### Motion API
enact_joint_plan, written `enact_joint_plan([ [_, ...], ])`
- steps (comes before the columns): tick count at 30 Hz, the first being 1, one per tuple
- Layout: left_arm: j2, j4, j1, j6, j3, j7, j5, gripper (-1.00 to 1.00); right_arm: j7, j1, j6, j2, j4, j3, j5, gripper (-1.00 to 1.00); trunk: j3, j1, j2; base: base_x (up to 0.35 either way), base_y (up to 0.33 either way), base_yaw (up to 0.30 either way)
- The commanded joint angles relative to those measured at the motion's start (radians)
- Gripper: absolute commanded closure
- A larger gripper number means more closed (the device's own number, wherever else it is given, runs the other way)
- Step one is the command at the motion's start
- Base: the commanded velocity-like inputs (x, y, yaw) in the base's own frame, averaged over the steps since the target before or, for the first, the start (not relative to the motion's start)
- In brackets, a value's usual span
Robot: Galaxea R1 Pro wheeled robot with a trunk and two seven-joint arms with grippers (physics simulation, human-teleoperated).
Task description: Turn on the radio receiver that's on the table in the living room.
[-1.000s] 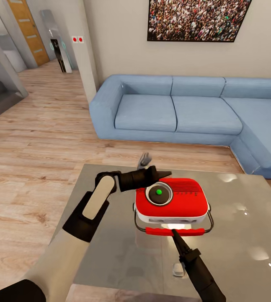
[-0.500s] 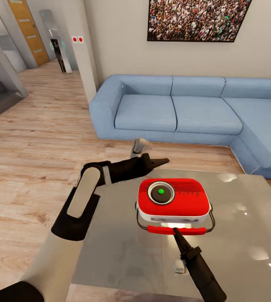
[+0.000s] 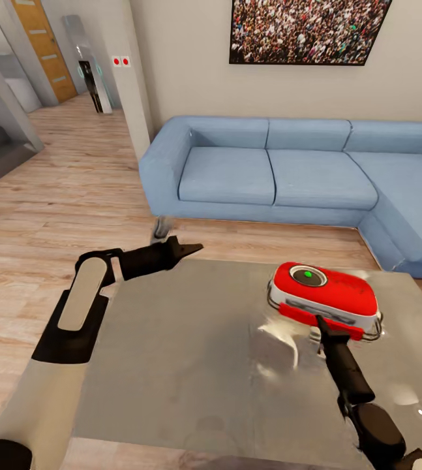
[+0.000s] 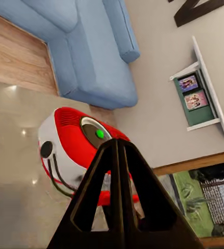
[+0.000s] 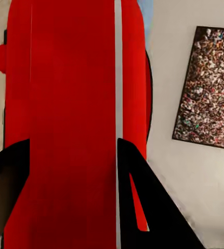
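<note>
Two arms reach over the desk (image 3: 191,365), a glossy grey top in the living room, with wood floor around it and a blue sofa (image 3: 289,173) behind. The radio (image 3: 323,297) sits near the desk's far right corner, tilted, its near side raised off the surface. Its red top faces up with a round dial showing a green light (image 3: 308,275); a white band runs along its side and a red handle (image 3: 318,318) on a thin dark wire hangs at the near edge.

The right tool (image 3: 318,321) comes up from below right and its tip meets the radio at the handle. In the right wrist view the red body (image 5: 75,129) and its white band lie between the two dark fingers (image 5: 137,207), one on each side, so the tool appears clenched on the radio, though the contact itself is too close to read surely.

The left tool (image 3: 188,249) hangs above the desk's far left edge, well apart from the radio, pointing right. Its fingers (image 4: 117,192) press together to a single point in the left wrist view, holding nothing, with the radio (image 4: 80,140) beyond them on the desk. A crowd picture (image 3: 305,29) hangs on the wall above the sofa.
</note>
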Motion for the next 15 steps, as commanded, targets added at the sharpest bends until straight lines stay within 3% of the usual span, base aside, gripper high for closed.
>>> enact_joint_plan([
  [1,0.015,0.003,0.000,0.001,0.000,0.003,0.000,1.00,0.060,-0.029,-0.011,0.023,-0.001,-0.045,-0.001,1.00,0.000,0.000,0.000,0.000,0.000,0.000],
  [2,0.030,0.005,0.000,0.001,-0.001,0.005,0.000,1.00,0.128,-0.063,-0.017,0.044,-0.001,-0.095,-0.011,1.00,0.000,0.000,0.000,0.000,0.000,0.000],
  [5,0.056,0.011,0.000,0.002,-0.004,0.007,0.001,1.00,0.281,-0.136,-0.022,0.074,-0.001,-0.193,-0.031,1.00,0.000,0.000,0.000,0.000,0.000,0.000],
  [7,0.075,0.028,0.000,0.002,-0.007,0.009,0.000,1.00,0.478,-0.238,-0.018,0.096,-0.001,-0.320,-0.061,1.00,0.000,0.000,0.000,0.000,0.000,0.000],
  [8,0.077,0.035,0.000,0.002,-0.007,0.009,0.000,1.00,0.528,-0.263,-0.017,0.099,-0.001,-0.349,-0.069,1.00,0.000,0.000,0.000,0.000,0.000,0.000],
  [12,0.080,0.051,0.000,0.002,-0.008,0.010,-0.011,1.00,0.632,-0.320,-0.004,0.102,-0.001,-0.413,-0.088,1.00,0.000,0.000,0.000,0.000,0.000,0.000],
  [15,0.081,0.056,0.000,0.002,-0.010,0.010,-0.024,1.00,0.672,-0.348,0.031,0.101,-0.001,-0.432,-0.093,1.00,0.000,0.000,0.000,0.000,0.000,0.000],
])
